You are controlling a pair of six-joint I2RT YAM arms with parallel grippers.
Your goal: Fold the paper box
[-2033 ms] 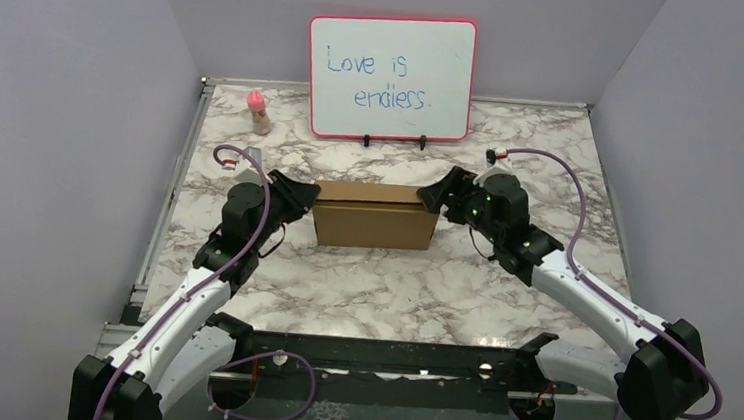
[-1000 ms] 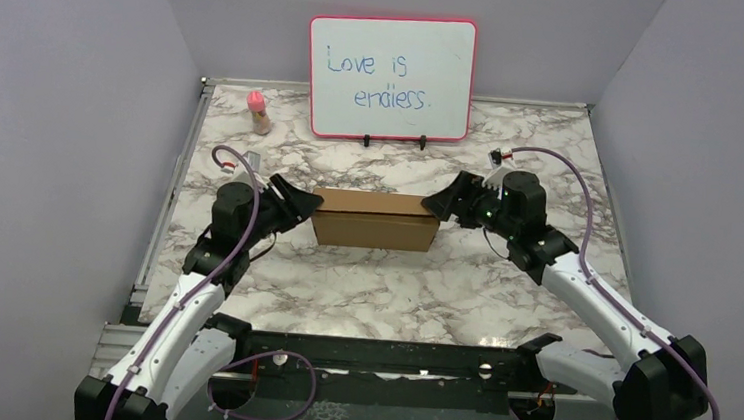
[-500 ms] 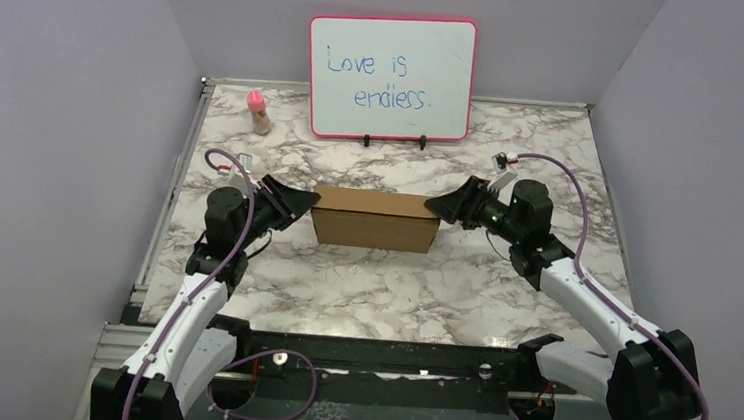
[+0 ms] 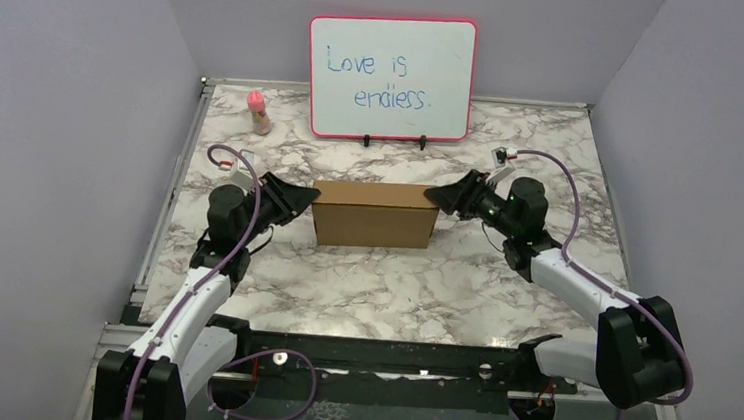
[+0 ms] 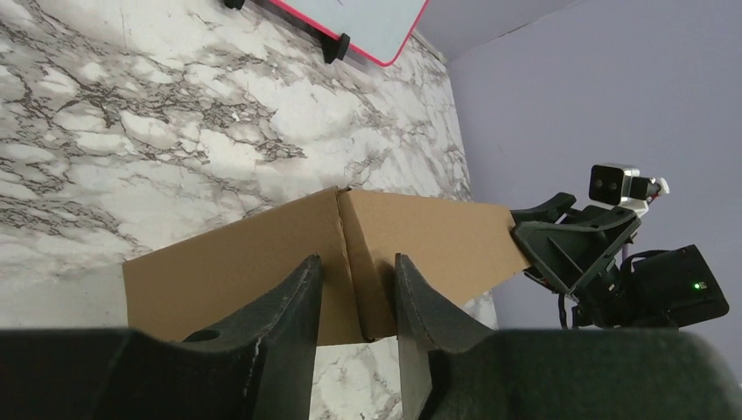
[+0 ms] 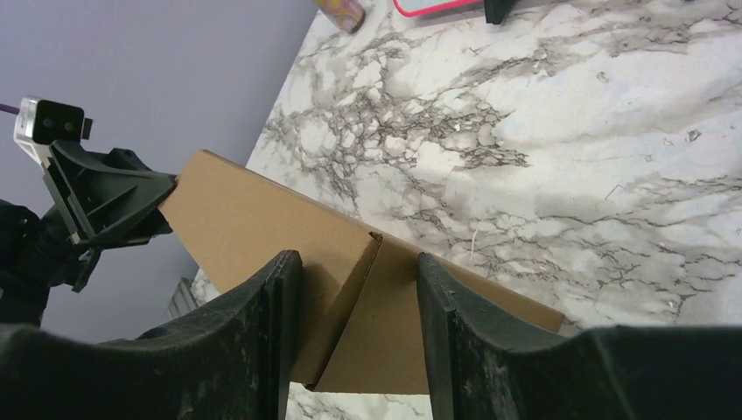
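Observation:
The paper box [image 4: 374,220] is a plain brown, closed rectangular carton lying lengthwise mid-table. My left gripper [image 4: 309,196] is at its left end and my right gripper [image 4: 433,196] at its right end. In the left wrist view the fingers [image 5: 306,289] straddle a corner edge of the box [image 5: 219,271], jaws set against its two faces, left gripper [image 5: 354,260]. The right wrist view shows the same at the other end: right gripper [image 6: 359,255] astride a corner edge of the box [image 6: 262,219], with a wider gap.
A red-framed whiteboard [image 4: 389,78] stands at the back on small black feet. A little bottle with a pink cap [image 4: 257,111] is at the back left. Purple walls close in both sides. The metal table edge [image 4: 160,243] runs along the left.
The right jaws have narrowed and the left jaws widened around the box's end corners. The box's front face shows taller than half a second ago, and its top edge sits higher in view.

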